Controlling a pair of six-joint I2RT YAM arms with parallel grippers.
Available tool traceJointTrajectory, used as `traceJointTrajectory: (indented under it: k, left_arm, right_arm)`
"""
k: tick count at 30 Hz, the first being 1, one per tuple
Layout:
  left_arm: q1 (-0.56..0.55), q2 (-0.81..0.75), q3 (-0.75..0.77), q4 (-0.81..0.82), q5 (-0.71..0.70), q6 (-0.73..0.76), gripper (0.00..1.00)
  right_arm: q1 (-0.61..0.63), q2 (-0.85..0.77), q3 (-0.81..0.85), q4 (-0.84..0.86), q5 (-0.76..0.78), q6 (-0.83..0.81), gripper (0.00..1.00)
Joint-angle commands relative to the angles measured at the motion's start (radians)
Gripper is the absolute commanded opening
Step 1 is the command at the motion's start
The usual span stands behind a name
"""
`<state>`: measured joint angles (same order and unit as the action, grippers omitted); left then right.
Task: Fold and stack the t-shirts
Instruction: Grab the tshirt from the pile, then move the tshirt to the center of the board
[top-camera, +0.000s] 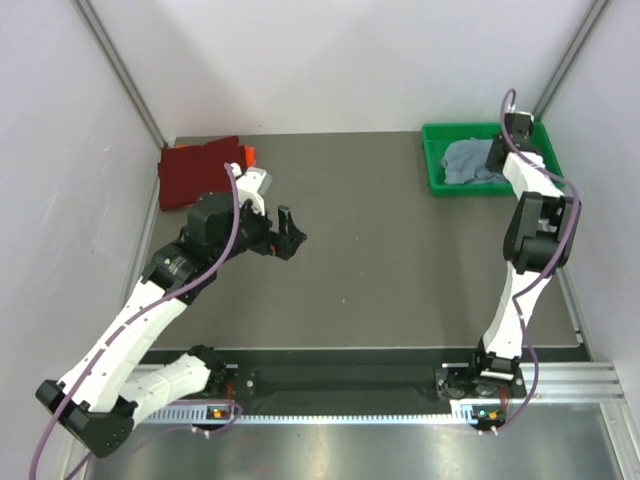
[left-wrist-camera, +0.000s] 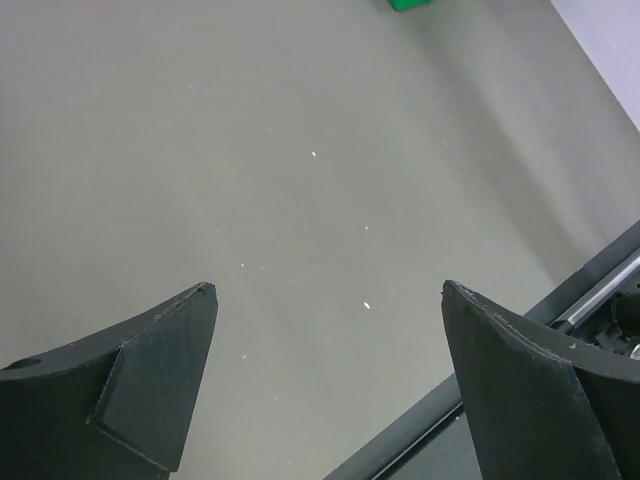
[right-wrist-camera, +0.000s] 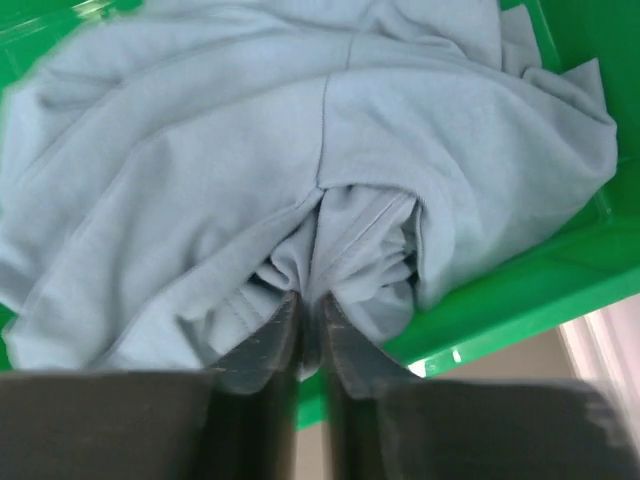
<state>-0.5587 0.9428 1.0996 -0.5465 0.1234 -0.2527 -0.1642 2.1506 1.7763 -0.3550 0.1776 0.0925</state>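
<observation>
On table (top-camera: 400, 280): three t-shirts (top-camera: 198, 172), one tray (top-camera: 429, 165)

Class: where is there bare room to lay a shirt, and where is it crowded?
Bare: table middle, between left gripper and green tray. Crowded: far-left corner, dark red shirt and orange shirt; tray, filled by grey-blue shirt in right gripper.

**Grey-blue on green**

At two o'clock, a plain dusty grey-blue t-shirt (right-wrist-camera: 200, 150) in a bright green tray (top-camera: 432, 172). At ten o'clock, a dark red t-shirt (top-camera: 195, 175) and an orange t-shirt (top-camera: 247, 154). The table (top-camera: 400, 270) is dull grey-brown, faintly white-flecked. Black: the left gripper (top-camera: 290, 236) and the right gripper (right-wrist-camera: 310, 300).
</observation>
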Motion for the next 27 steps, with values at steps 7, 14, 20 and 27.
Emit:
traceJointTrajectory:
  k: [7, 14, 20, 27]
  left_arm:
    - [0.003, -0.006, -0.006, 0.089, -0.111, -0.086, 0.97]
    - [0.026, 0.083, 0.009, 0.135, -0.041, -0.192, 0.95]
    - [0.057, 0.1, 0.058, 0.119, -0.079, -0.269, 0.95]
    - [0.074, 0.021, 0.008, 0.027, -0.203, -0.266, 0.95]
  right_arm:
    - [0.022, -0.251, 0.179, -0.025, -0.174, 0.091, 0.0]
    - [0.098, -0.582, 0.249, -0.098, -0.532, 0.248, 0.0]
    - [0.231, -0.825, 0.1, -0.059, -0.711, 0.335, 0.0]
    - [0.452, -1.158, -0.567, 0.148, -0.738, 0.44, 0.01]
